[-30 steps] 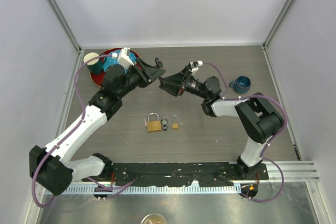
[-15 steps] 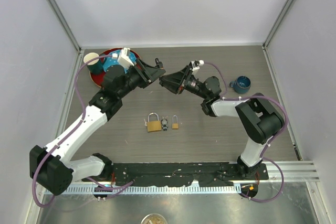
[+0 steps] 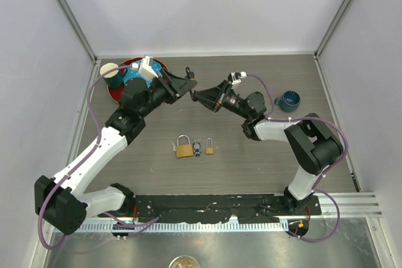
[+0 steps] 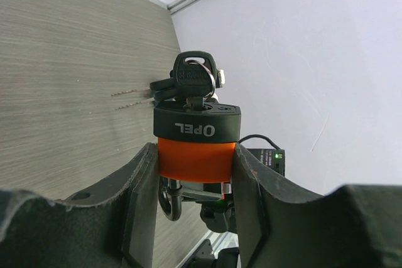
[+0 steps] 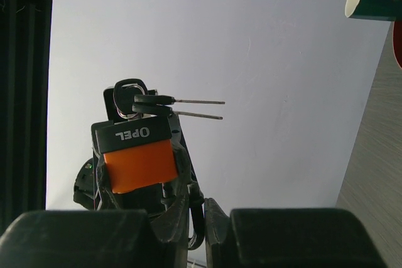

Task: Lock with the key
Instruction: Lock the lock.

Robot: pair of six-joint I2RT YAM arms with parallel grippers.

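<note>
The orange padlock is held clamped by the left gripper over the desk's far half, its long axis level, the key end toward the far edge and the shackle toward the near edge. The right gripper is seen nearly closed at the shackle; whether it is pinched cannot be told

The right gripper drew its jaws from wide apart to nearly together around the metal shackle of the orange-and-black padlock. It stayed about where it was.
</note>
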